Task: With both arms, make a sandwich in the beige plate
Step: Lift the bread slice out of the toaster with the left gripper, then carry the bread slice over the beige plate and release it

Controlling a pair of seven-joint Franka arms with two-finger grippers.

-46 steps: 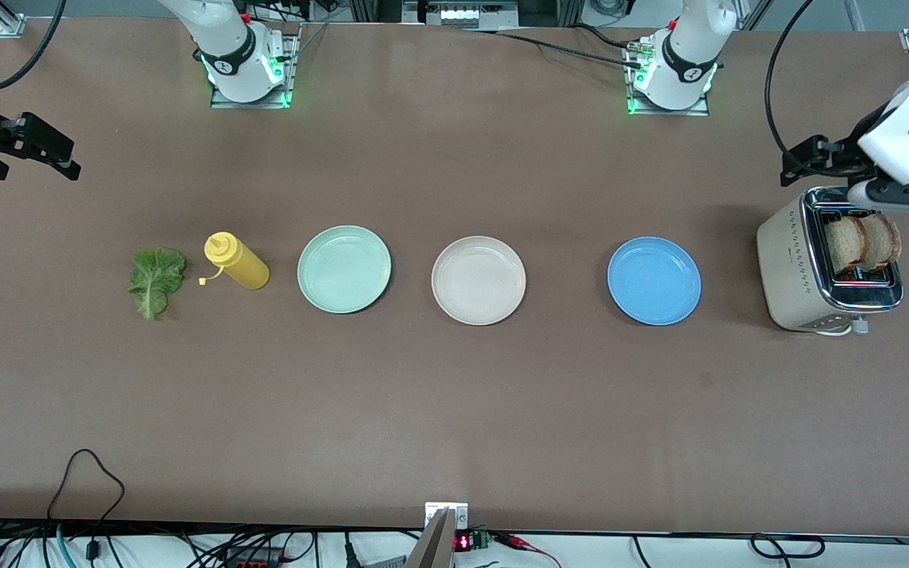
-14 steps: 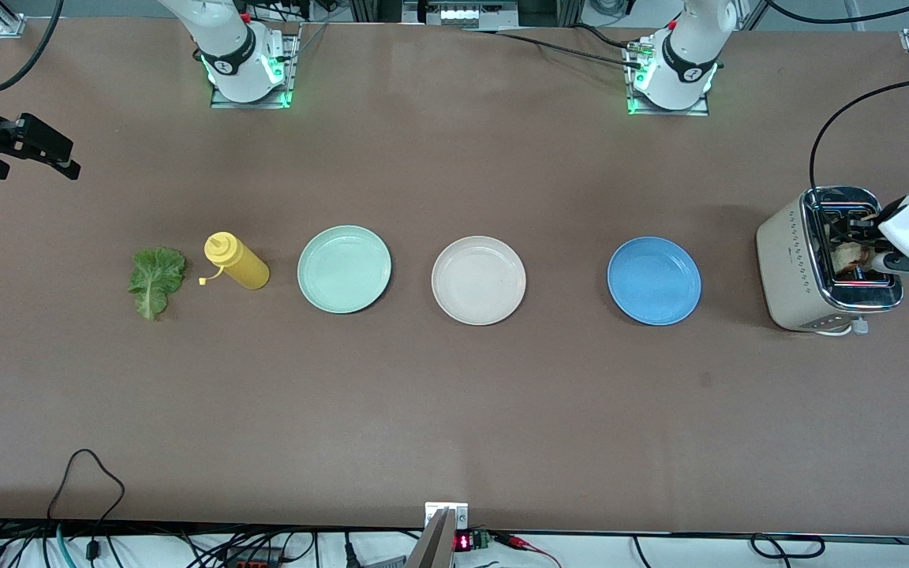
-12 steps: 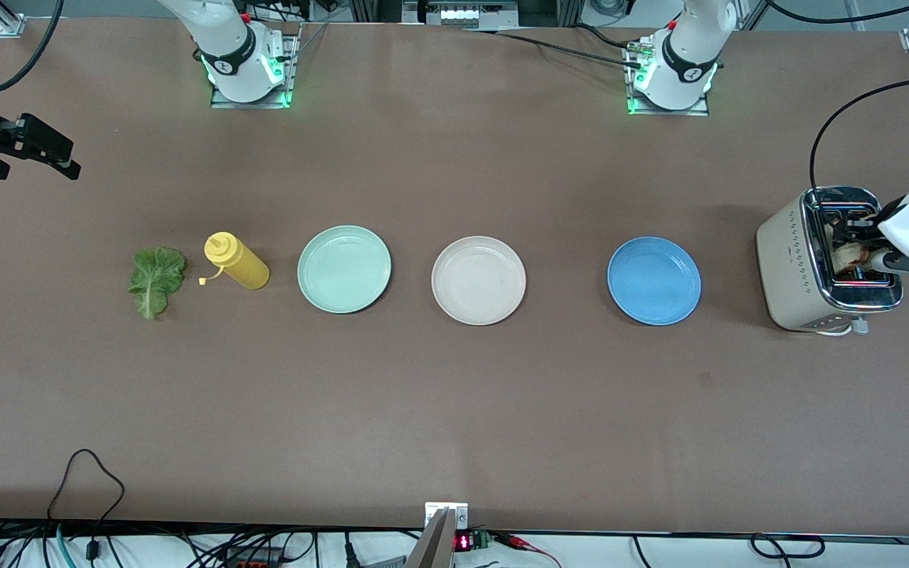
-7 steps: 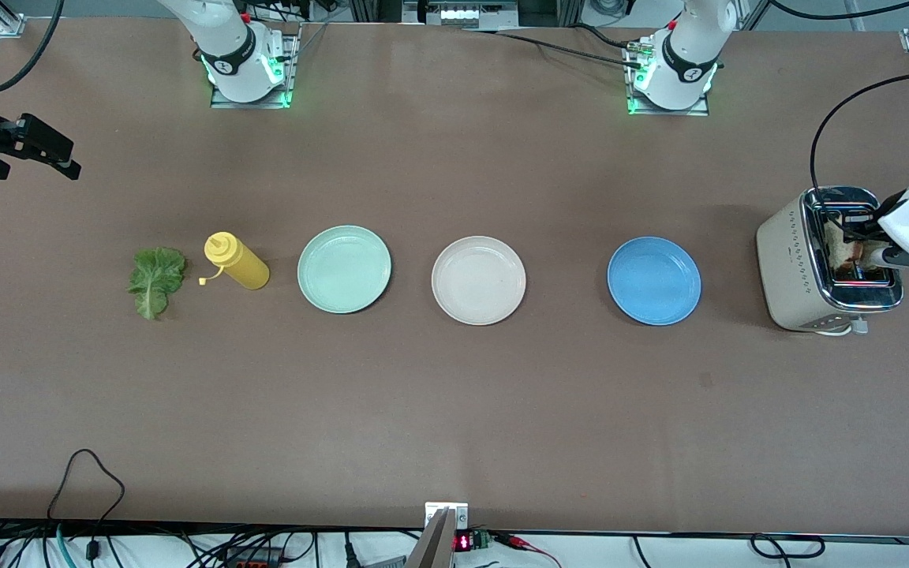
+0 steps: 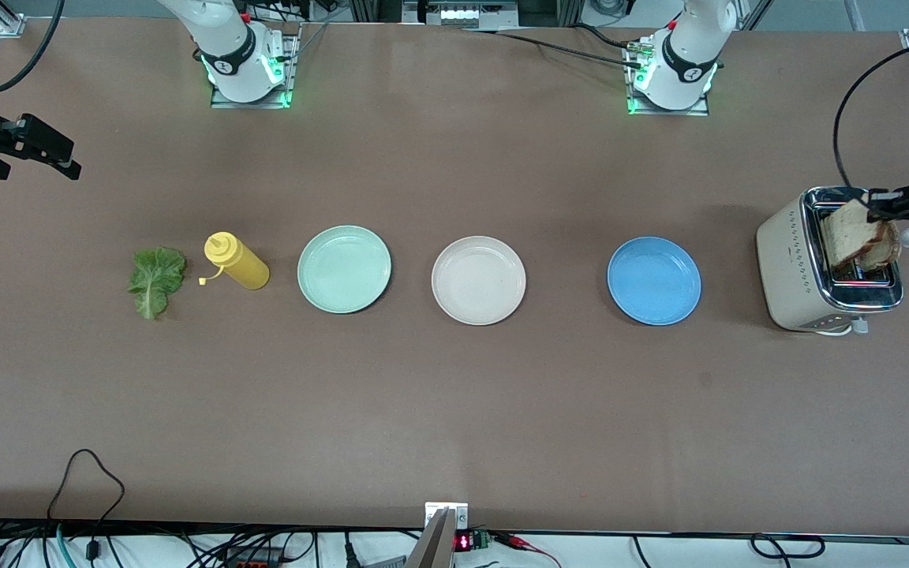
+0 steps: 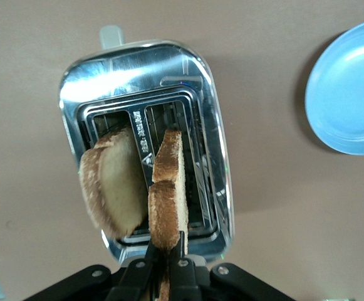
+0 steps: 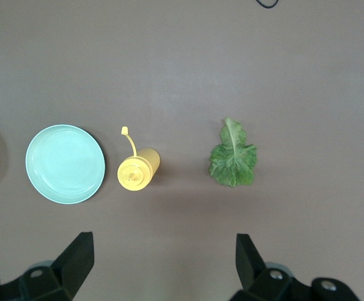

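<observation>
The left gripper (image 6: 167,266) has its fingers (image 6: 183,271) pinched tight on the top edge of one bread slice (image 6: 168,204), right over the toaster (image 5: 798,268), with the slice partly lifted out of its slot. The second slice (image 6: 109,188) sits in the other slot, leaning a bit. The toaster stands at the left arm's end of the table, beside the blue plate (image 5: 653,281). Toast like that looks light and fairly stiff, but crumbly, so squeezing the crust edge is probably the safest hold; grabbing the soft middle would likely dent or tear it, and it could snag on the slot if pulled crooked. The beige plate (image 5: 478,280) sits mid-table between the blue one and the mint-green plate (image 5: 344,269), with nothing on it, so the sandwich isn't started there yet. Toward the right arm's end, beside the green plate, stands the yellow squeeze bottle (image 5: 235,261), then the lettuce leaf (image 5: 155,281) lying flat; it looks floppy and thin, so it'd want a gentle pinch near the stem. The right gripper (image 7: 163,263) waits up over that end of the table, fingers spread wide and holding nothing.
</observation>
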